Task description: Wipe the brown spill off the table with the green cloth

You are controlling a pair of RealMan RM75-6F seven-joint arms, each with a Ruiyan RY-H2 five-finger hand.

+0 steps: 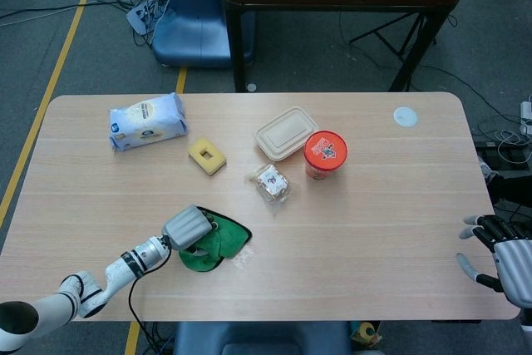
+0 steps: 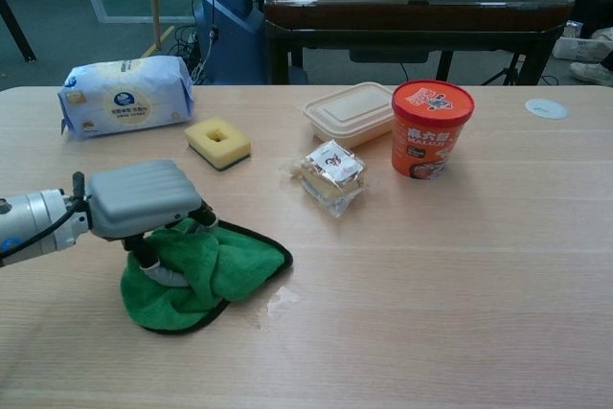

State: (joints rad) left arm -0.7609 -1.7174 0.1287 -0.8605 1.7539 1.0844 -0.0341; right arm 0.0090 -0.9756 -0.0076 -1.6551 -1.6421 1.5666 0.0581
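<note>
Left hand [image 2: 144, 200] presses down on the green cloth [image 2: 206, 270] in the lower left of the chest view, its grey back covering the bunched fabric and its fingers curled into the folds, so it is gripping the cloth against the table [image 2: 460, 275]. Right hand [image 1: 499, 257] sits at the lower right edge of the head view, fingers spread, holding nothing, well apart from the work.

Just beside the cloth's right edge lies a pale wet smear [image 2: 275, 300], which I take to be what is left of the spill; little brown colour shows in it. The step in hand is the wiping stroke itself. To do it well, the hand should keep flat downward pressure and drag the cloth right across that smear, far enough that the fabric's trailing edge passes over it fully. A fresh fold leading would lift more than a soaked one. Short overlapping passes seem safer than one long sweep.

Further up the frame, near the centre, rest a wrapped snack [image 2: 330, 175], a yellow sponge [image 2: 217, 142], a lidded container [image 2: 352, 112] and an orange cup [image 2: 431, 127]. A tissue pack [image 2: 124, 95] lies in the upper left. Strokes should stay low in the frame, short of the snack.
</note>
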